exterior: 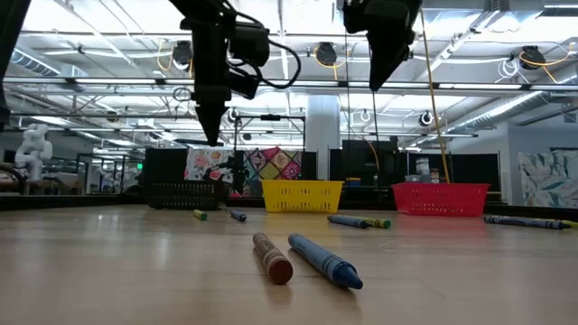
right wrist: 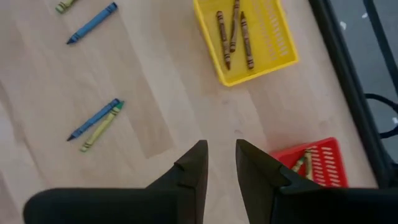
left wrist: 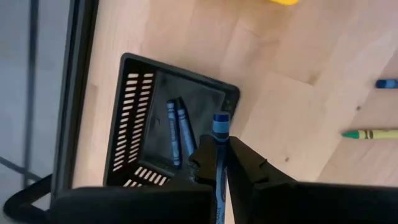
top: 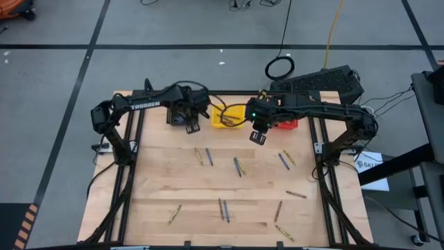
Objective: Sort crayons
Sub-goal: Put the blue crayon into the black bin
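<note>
From above, my left gripper (top: 191, 125) hangs over the black bin (top: 182, 117) at eleven o'clock; loose crayons (top: 222, 208) scatter toward six. Left wrist: my fingers (left wrist: 242, 163) clamp a blue crayon (left wrist: 219, 127) above that bin. Right wrist: my right gripper (right wrist: 221, 163) stands apart, empty, near the yellow bin (right wrist: 273, 59).

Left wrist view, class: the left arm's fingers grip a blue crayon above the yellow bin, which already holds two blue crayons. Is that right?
One detail is wrong: the bin's colour. In the left wrist view the left gripper holds the blue crayon above the black bin, not a yellow one. The two blue crayons do lie in it.
</note>
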You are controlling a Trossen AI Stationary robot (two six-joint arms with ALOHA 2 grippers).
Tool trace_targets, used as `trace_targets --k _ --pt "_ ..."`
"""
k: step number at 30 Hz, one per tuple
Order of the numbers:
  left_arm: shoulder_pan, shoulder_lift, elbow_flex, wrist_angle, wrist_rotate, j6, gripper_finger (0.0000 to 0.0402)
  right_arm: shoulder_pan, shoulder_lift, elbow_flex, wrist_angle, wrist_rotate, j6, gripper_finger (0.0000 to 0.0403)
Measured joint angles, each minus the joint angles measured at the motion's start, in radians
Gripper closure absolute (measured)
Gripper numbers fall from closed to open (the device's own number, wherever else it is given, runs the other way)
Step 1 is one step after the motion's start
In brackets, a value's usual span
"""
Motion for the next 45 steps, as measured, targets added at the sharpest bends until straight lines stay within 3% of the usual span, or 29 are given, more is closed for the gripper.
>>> trace_targets --k 10,18,25,34,45 --pt "0.163 0.007 0.000 0.000 0.154 0.065 0.0391 -0.108 0.000 0.000 0.103 0.004 -0.132 0.0332" --pt "0.254 0.009 -0.080 0.123 0.168 0.157 0.0391 -0.172 0.000 0.000 0.154 0.004 -0.228 0.0332" --pt "0.278 0.009 -0.138 0.268 0.169 0.203 0.0391 -0.200 0.000 0.000 0.151 0.004 -0.226 0.0332" --pt "0.274 0.009 -0.233 0.263 0.239 0.198 0.0391 -0.200 0.000 0.000 0.106 0.001 -0.207 0.0332" --pt "0.273 0.009 -0.254 0.268 0.212 0.199 0.0390 -0.200 0.000 0.000 0.107 0.000 -0.144 0.0332"
